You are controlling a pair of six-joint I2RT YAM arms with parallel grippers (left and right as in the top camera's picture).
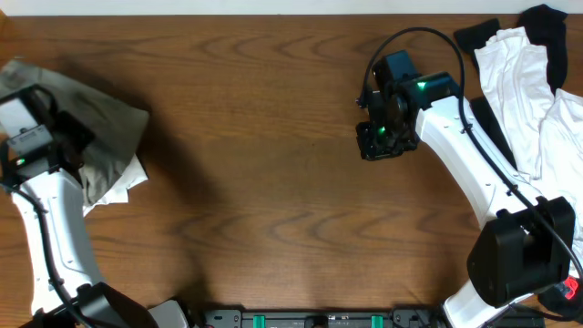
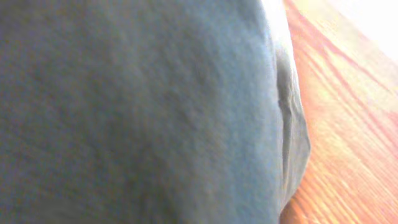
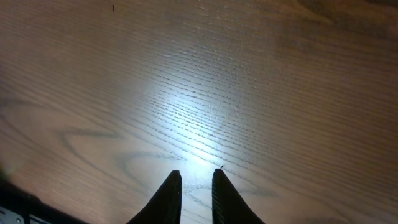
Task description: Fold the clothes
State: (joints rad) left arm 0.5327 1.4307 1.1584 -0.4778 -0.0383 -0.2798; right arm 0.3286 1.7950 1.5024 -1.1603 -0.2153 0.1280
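The khaki garment (image 1: 111, 128) hangs above the table's left edge, with a white piece (image 1: 123, 189) showing under its lower side. My left gripper (image 1: 41, 141) holds the garment. In the left wrist view the cloth (image 2: 137, 112) fills almost the whole frame and hides the fingers. My right gripper (image 1: 378, 138) hovers over bare wood at the right centre, far from any cloth. In the right wrist view its fingers (image 3: 197, 178) are empty, with only a narrow gap between them. White clothes (image 1: 519, 77) and a black garment (image 1: 547, 27) lie in a pile at the far right.
The wooden table (image 1: 273, 182) spreads between the two arms. The right arm's base (image 1: 519, 255) stands at the front right, with a small red object (image 1: 569, 288) beside it. The table's front edge carries a black rail (image 1: 310, 319).
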